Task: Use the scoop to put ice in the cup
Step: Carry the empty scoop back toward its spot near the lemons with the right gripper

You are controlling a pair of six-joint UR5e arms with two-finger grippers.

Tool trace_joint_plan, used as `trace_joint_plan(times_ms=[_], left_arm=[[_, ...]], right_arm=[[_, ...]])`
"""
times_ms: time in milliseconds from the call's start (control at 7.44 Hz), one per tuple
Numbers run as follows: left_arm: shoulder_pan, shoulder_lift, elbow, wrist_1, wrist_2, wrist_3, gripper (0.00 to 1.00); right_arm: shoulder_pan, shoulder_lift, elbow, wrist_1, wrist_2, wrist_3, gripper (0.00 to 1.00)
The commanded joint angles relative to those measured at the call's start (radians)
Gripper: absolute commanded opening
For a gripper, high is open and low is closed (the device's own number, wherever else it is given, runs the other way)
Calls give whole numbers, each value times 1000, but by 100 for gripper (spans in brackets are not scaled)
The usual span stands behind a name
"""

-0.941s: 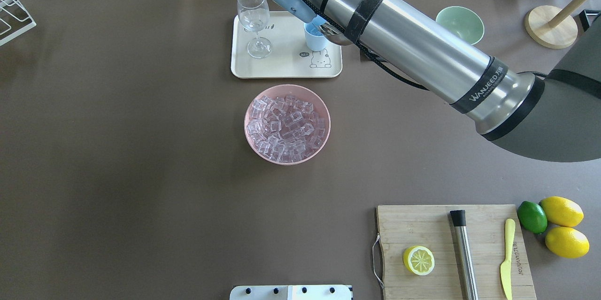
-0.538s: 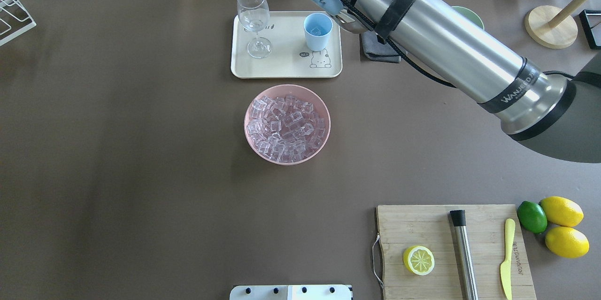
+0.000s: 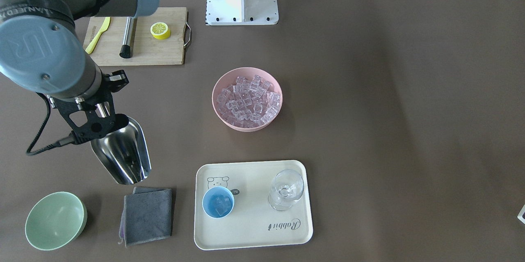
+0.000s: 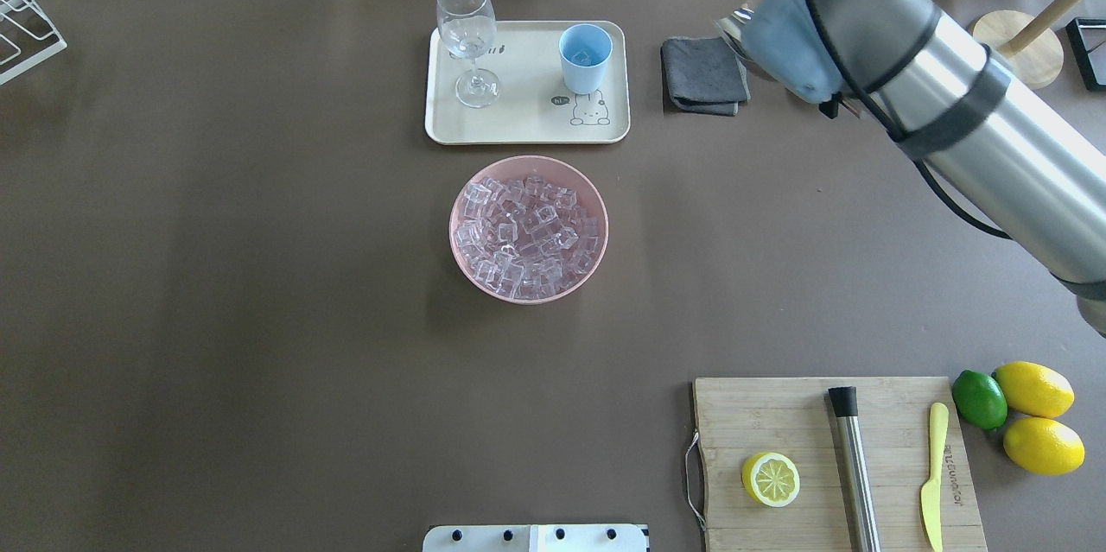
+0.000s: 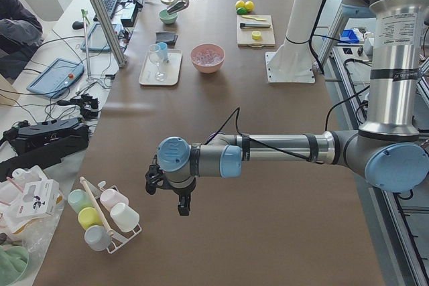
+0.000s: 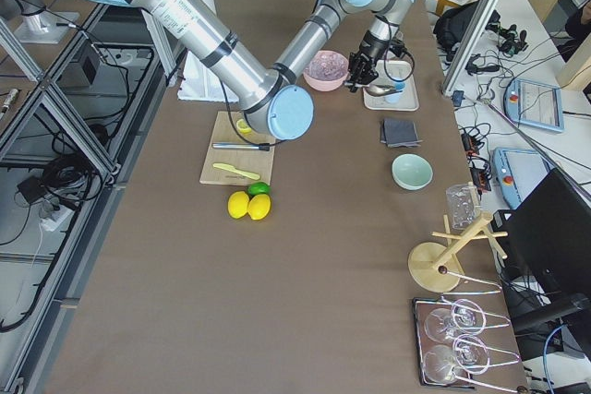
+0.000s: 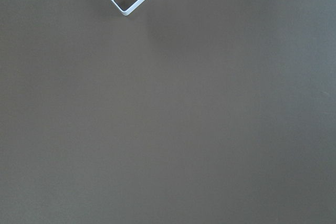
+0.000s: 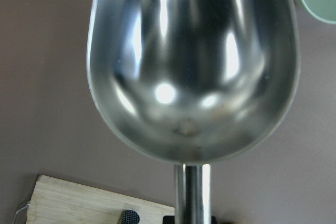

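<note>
Overhead: right gripper (image 3: 111,121), clamped on the handle of the scoop (image 3: 123,153), has swung from over the cup (image 4: 585,79) out to its 3 o'clock, past the grey cloth (image 4: 704,75). The trough is empty and a few ice (image 4: 582,57) cubes lie in the cup on the tray (image 4: 518,124), so I judge one pour delivered. Bulk ice sits in the pink bowl (image 4: 455,228) at about the cup's 6 o'clock. The stemmed glass (image 4: 467,34) at its 9 o'clock is the knock hazard. Left gripper (image 5: 182,203) is far off; open.

Tray (image 4: 527,116) at far centre carries glass (image 4: 467,38) left, cup (image 4: 585,60) right; bowl (image 4: 529,297) of ice (image 4: 527,228) just nearer; cloth (image 4: 704,72) right of tray; board (image 4: 760,414) near right.
</note>
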Motion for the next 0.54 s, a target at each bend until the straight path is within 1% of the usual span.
trace_joint_plan(times_ms=[0, 134, 269, 403], left_arm=[[-4, 9, -33, 12, 6, -3, 98], [-9, 12, -56, 13, 6, -33, 98], [-8, 12, -85, 46, 6, -91, 98], [-1, 14, -79, 56, 7, -86, 98]], right_arm=[[22, -317, 390, -8, 4, 156, 0], [23, -422, 479, -1, 9, 220, 0], [22, -528, 541, 37, 33, 269, 0], [22, -627, 566, 116, 65, 317, 0]])
